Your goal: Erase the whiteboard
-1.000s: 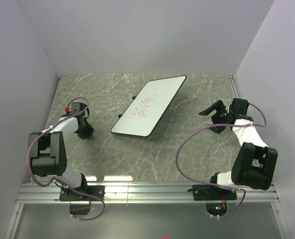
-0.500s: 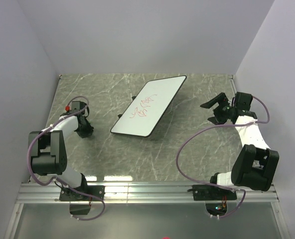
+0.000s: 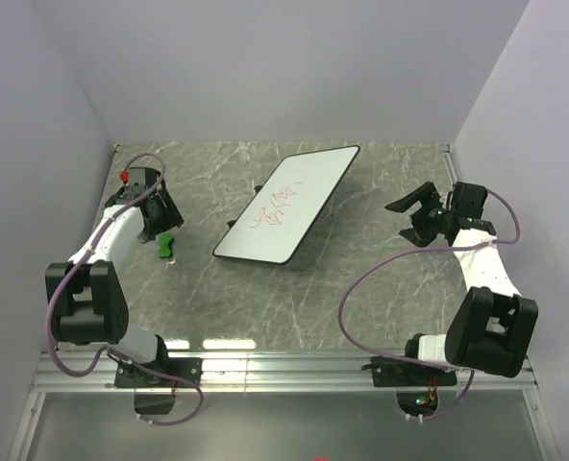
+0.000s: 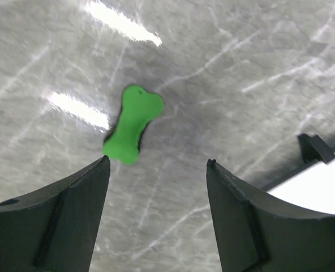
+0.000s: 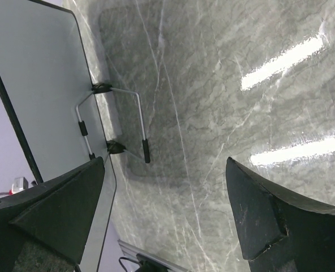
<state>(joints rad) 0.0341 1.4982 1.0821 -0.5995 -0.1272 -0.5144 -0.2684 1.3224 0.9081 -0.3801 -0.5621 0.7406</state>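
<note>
- The left arm point(image 3: 111, 235) reaches out well to the left of the whiteboard point(image 3: 289, 204), close to the left wall.
- The left jaws stand apart with a clear gap and hold nothing; they hang above the tabletop point(image 3: 361, 173), pointing down at it.
- A small green eraser point(image 3: 166, 245) shaped like a bone lies flat on the tabletop between the left arm's wrist and the whiteboard, nearer the wrist. In the left wrist view the eraser point(image 4: 132, 124) sits just beyond the two finger ends, touching neither.
- The whiteboard is near the middle of the tabletop, set askew, its far right corner towards the back wall. Red scribbles point(image 3: 277, 206) cover its centre.
- From the right wrist view the whiteboard point(image 5: 37, 96) shows its back, propped on a thin wire stand point(image 5: 146, 151).
- The right arm point(image 3: 482, 264) is well to the right of the whiteboard.
- The right jaws are spread wide and empty, facing the whiteboard.
</note>
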